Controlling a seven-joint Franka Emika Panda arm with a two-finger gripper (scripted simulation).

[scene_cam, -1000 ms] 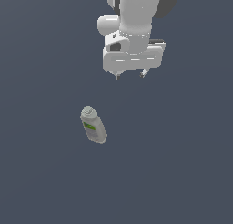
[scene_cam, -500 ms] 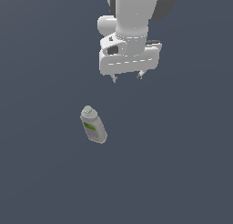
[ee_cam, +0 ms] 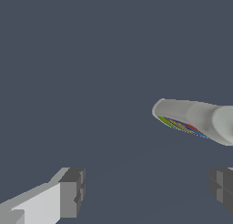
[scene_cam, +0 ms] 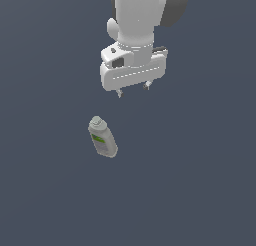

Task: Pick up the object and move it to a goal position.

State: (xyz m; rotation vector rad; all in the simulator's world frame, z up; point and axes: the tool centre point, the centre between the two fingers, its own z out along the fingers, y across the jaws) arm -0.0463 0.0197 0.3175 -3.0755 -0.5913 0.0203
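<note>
A flat, dark slate-grey surface [scene_cam: 45, 200] is seen across the whole exterior view and forms the background of the wrist view as well.

The white arm [scene_cam: 142, 20] is seen entering the exterior view at the 12 o'clock edge. It is directed downward and ends in a broad white hand housing.

The gripper [scene_cam: 133, 91] is located just above the centre of the exterior view. Two short fingertips are seen projecting below the housing, set apart from one another. In the wrist view the two dark fingertips [ee_cam: 72, 192] are shown spread wide, with bare surface between them; the jaws are parted and nothing is grasped.

The bottle [scene_cam: 102, 137] is standing upright on the surface, at roughly 7 o'clock from the gripper and clearly apart from it. Its round grey cap is pointed upward and its base downward. A green label patch is visible on the side of the body. In the wrist view the bottle [ee_cam: 193, 119] is partly cut off by the picture edge, and coloured label stripes are visible along one side.
</note>
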